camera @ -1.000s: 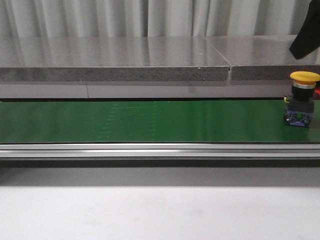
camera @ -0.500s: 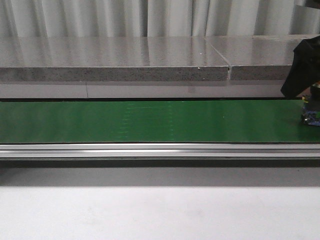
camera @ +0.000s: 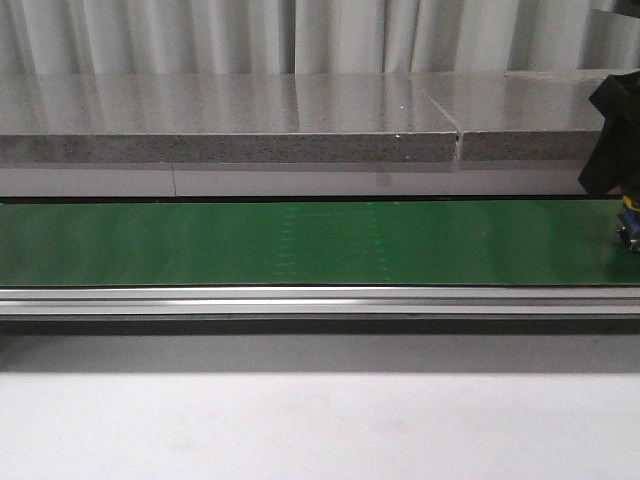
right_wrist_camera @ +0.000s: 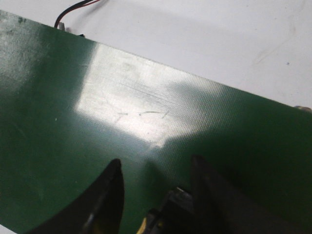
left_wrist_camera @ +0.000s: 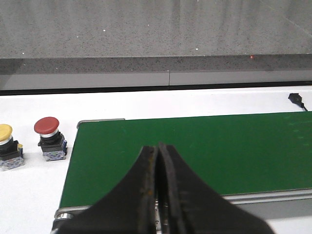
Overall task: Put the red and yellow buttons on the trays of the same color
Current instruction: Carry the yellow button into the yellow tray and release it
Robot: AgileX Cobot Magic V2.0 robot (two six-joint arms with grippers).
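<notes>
On the green belt [right_wrist_camera: 146, 112], a yellow button [right_wrist_camera: 168, 212] stands between the fingers of my right gripper [right_wrist_camera: 156, 163], which has closed on it; only the button's dark body and a sliver of yellow show. The front view shows only the button's base [camera: 630, 228] under the right arm's black housing [camera: 618, 140]. My left gripper [left_wrist_camera: 158, 148] is shut and empty over the belt's near edge. Beside the belt's end, a red button [left_wrist_camera: 48, 139] and another yellow button [left_wrist_camera: 7, 145] stand upright on the white surface. No trays are in view.
A grey stone ledge [camera: 230, 120] runs behind the belt and an aluminium rail [camera: 300, 300] runs along its front. A black cable plug [left_wrist_camera: 296, 99] lies on the white surface past the belt, and a wire [right_wrist_camera: 73, 10] lies beyond it in the right wrist view.
The right arm has come down over the yellow button at the belt's right end, hiding its cap. The button has drifted right, almost out of the front view.
</notes>
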